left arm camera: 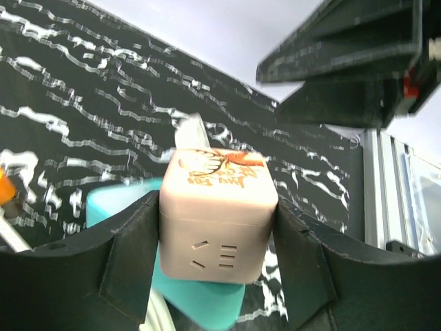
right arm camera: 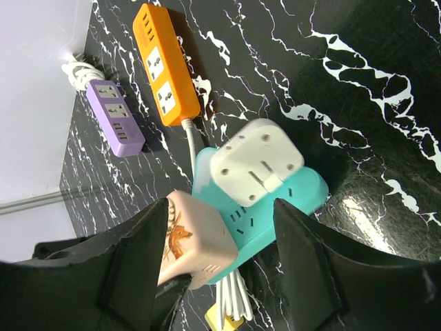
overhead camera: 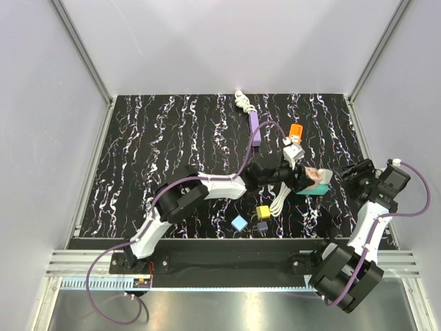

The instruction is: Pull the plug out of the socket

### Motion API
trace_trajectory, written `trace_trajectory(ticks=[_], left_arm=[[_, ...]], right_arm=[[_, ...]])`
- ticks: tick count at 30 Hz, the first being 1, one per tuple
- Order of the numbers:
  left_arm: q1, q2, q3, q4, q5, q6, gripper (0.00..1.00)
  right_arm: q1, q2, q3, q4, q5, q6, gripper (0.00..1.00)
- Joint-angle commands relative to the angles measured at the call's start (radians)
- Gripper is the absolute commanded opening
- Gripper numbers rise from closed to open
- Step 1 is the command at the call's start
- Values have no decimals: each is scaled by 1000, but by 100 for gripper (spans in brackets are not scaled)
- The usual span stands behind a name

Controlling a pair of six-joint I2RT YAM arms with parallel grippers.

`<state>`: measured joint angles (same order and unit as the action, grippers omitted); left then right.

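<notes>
left tool (left arm camera: 219, 231) clamped on pink plug (left arm camera: 219, 193), teal socket strip (right arm camera: 306, 189) beneath, right tool (right arm camera: 220, 210) open near white plug (right arm camera: 256, 162), orange strip (right arm camera: 165, 65) beyond

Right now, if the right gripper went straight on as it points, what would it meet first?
Probably the white plug on the teal socket strip, centred ahead of the right gripper; depth is unclear.

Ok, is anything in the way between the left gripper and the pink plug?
Nothing visible. The left gripper has a finger on each side of the pink plug, plugged into the teal power strip. The right gripper hangs off to the side.
</notes>
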<state>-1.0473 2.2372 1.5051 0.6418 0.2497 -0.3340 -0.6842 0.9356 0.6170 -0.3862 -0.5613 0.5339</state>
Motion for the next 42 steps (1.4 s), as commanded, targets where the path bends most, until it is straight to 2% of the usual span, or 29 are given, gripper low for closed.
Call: trace_trajectory(ticks=[1, 2, 6, 11, 12, 13, 15, 18, 22, 24, 27, 33, 35, 38, 40, 42], left_arm=[[3, -112, -75, 82, -32, -7, 69], [3, -125, -110, 88, -32, -7, 74], [3, -189, -170, 101, -14, -19, 84], [6, -238, -198, 72, 43, -49, 87], [7, -257, -200, 58, 71, -62, 92], [13, -267, -212, 46, 80, -68, 93], [24, -289, -209, 6, 98, -83, 93], [53, -283, -175, -72, 213, -85, 93], [79, -228, -19, -348, 253, -2, 90], [89, -208, 6, -404, 246, 16, 87], [104, -217, -37, -337, 273, -17, 84], [104, -228, -72, -324, 296, -49, 84], [101, -232, -78, -321, 299, -56, 86], [69, -229, -74, -335, 228, -33, 87], [41, -217, -8, -441, 149, 4, 82], [26, -211, 18, -470, 120, 7, 74]], right_arm=[[2, -14, 1, 40, -15, -28, 69], [2, -12, 0, 41, -17, -29, 69], [2, -14, -10, 46, -32, -29, 69], [2, -1, -17, 44, -35, -29, 70], [2, 0, -17, 43, -26, -28, 69], [2, 0, -17, 35, -20, -23, 70], [3, -1, -10, 27, 9, -22, 70], [2, 15, 6, 18, 8, -20, 71], [2, 54, 10, 6, 3, -14, 72], [3, 58, 6, 4, -17, -11, 72], [3, 37, -11, -5, -14, -14, 72], [24, 66, 4, -34, 57, 3, 70], [90, 117, 41, -62, 116, 8, 70], [175, 155, 98, -120, 231, 15, 70], [204, 134, 115, -147, 283, 34, 70], [206, 114, 139, -170, 343, 25, 70]])
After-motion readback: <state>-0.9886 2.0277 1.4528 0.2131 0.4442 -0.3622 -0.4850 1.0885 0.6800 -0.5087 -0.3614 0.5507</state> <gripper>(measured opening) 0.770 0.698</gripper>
